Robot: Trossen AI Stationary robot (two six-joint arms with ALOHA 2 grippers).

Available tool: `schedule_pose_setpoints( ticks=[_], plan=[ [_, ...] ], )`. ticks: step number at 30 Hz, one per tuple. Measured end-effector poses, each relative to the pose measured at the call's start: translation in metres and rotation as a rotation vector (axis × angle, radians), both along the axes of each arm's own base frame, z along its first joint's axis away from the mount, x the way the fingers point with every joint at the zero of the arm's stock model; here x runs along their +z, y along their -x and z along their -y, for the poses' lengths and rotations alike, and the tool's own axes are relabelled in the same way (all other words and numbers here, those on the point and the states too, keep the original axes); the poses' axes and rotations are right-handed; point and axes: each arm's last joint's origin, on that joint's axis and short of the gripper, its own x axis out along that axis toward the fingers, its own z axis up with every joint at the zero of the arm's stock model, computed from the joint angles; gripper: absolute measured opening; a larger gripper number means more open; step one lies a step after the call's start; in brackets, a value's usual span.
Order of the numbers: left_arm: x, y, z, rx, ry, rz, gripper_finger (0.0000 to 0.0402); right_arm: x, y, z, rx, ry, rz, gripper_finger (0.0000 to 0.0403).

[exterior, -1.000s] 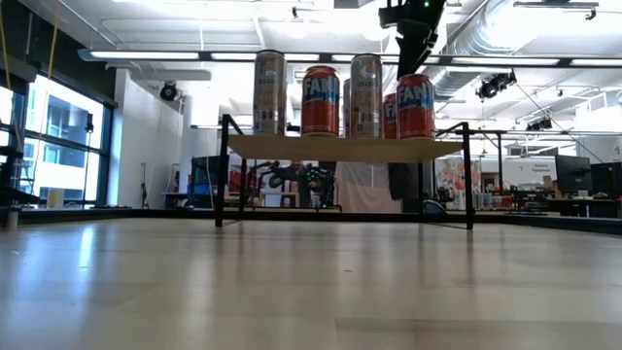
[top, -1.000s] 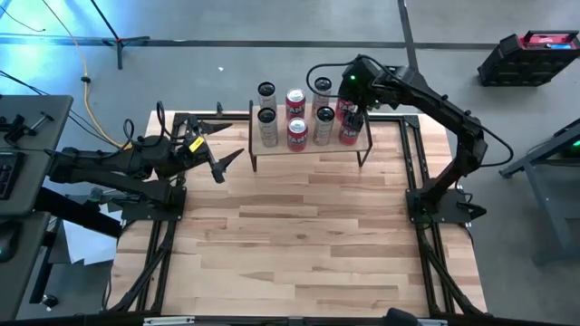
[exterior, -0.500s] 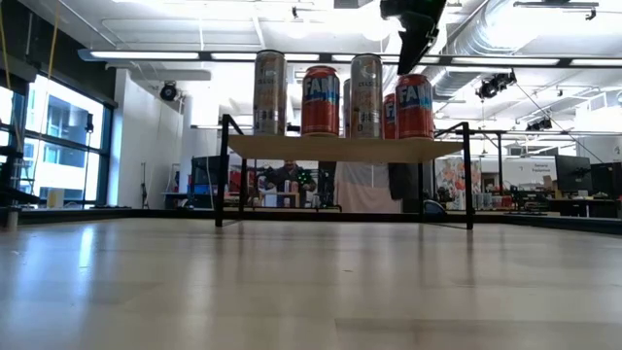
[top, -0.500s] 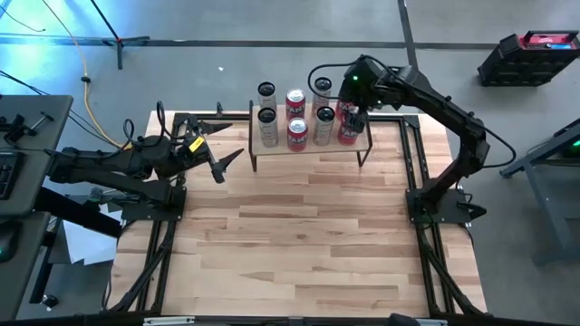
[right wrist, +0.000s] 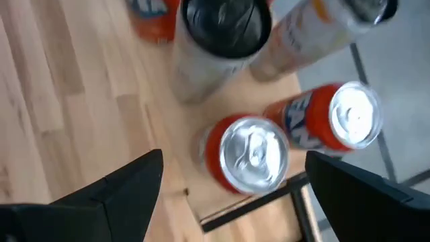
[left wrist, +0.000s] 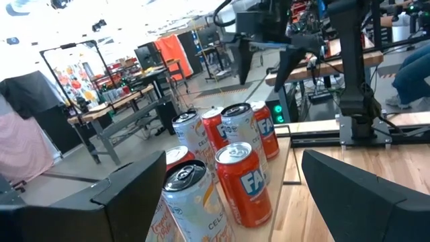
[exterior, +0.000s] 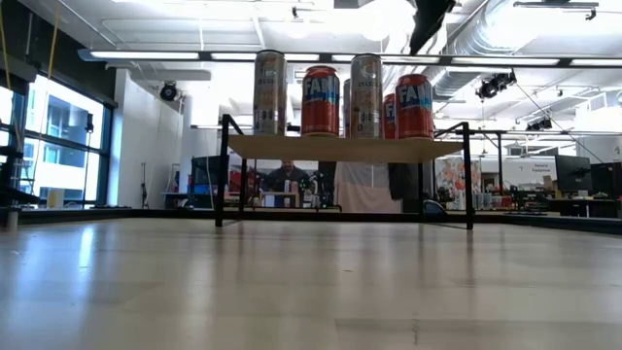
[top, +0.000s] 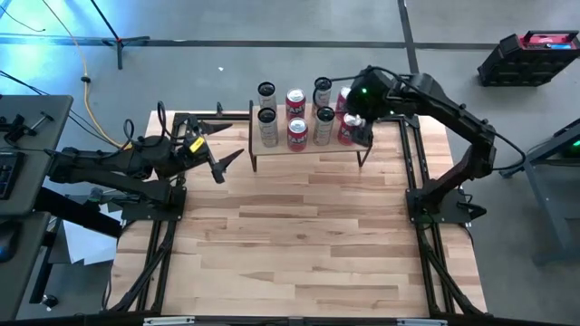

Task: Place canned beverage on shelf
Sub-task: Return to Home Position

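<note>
Right jaws lifted, wide; left jaws wide; shelf (exterior: 340, 148): four red (exterior: 320, 100), four white cans (exterior: 269, 92)

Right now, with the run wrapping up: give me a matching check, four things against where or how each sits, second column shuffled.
Column 1
1. left gripper
2. right gripper
3. shelf
4. end red can

Column 2
A. upright at the shelf's right end, no fingers on it
B. open, above the shelf's right end
C. open, over the table, left of the shelf
D. carries white and red cans in two rows

Pairs: 1-C, 2-B, 3-D, 4-A
</note>
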Motion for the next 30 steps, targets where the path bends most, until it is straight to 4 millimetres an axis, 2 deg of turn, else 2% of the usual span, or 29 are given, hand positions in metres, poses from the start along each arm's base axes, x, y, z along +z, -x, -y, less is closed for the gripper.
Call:
schedule_pose_setpoints(
  ticks=[5,11,15,23,26,30],
  plan=[
    [-0.002,0.002,0.0,-0.001,-0.002,-0.022,0.034,-0.005,0.004,-0.005,-0.069,-0.021,-0.059,0.035],
    [-0.001,0.01,0.005,-0.04,0.011,-0.018,0.034,-0.021,0.016,-0.006,-0.147,-0.032,-0.113,0.035],
    [-0.001,0.023,0.01,-0.088,0.077,-0.004,0.034,-0.029,0.029,-0.014,-0.152,-0.031,-0.067,0.035],
    [0.002,0.042,0.016,-0.158,0.171,0.049,0.034,-0.044,0.072,-0.033,-0.177,0.048,0.148,0.035],
    [0.002,0.043,0.017,-0.167,0.173,0.055,0.034,-0.058,0.082,-0.035,-0.232,0.085,0.205,0.035],
    [0.002,0.038,0.018,-0.167,0.19,0.065,0.034,-0.084,0.084,-0.033,-0.251,0.078,0.193,0.035]
  ],
)
